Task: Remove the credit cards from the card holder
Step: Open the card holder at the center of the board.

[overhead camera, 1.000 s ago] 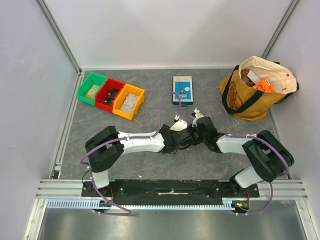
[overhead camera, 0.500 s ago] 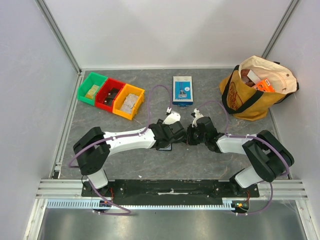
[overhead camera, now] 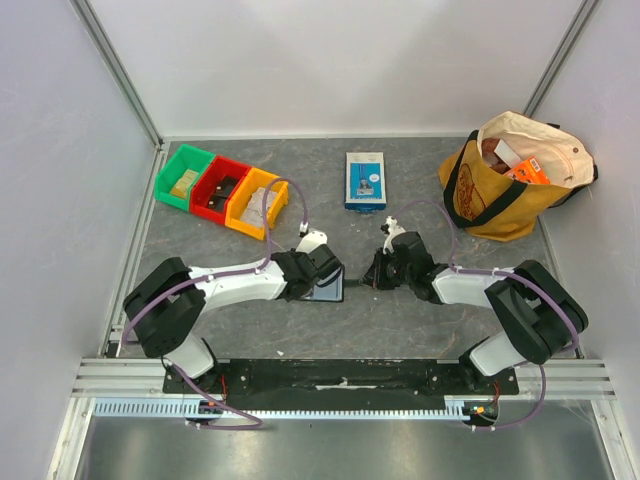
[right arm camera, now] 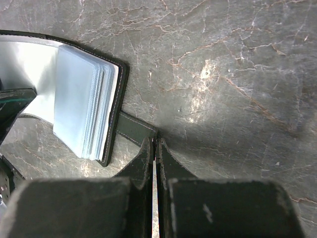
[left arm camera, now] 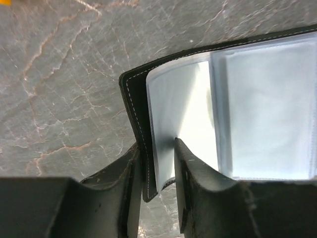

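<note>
The black card holder (overhead camera: pixel 331 292) lies open on the grey table between my two grippers. My left gripper (overhead camera: pixel 325 278) is closing on its left cover edge and a clear bluish sleeve; in the left wrist view the stitched rim (left arm camera: pixel 130 99) sits between my fingers (left arm camera: pixel 190 183). My right gripper (overhead camera: pixel 377 273) is shut on the holder's black strap (right arm camera: pixel 132 130), seen in the right wrist view next to a stack of clear sleeves (right arm camera: pixel 81 106). No credit card shows plainly; the sleeves look pale and glary.
Green (overhead camera: pixel 183 178), red (overhead camera: pixel 220 190) and yellow (overhead camera: pixel 257 203) bins stand at the back left. A blue-and-white box (overhead camera: pixel 365 180) lies behind the grippers. A yellow tote bag (overhead camera: pixel 510 175) stands at the back right. White walls enclose the table.
My left gripper has moved left over the holder to its left edge and is now closing there. The right gripper has stayed in place on the strap.
</note>
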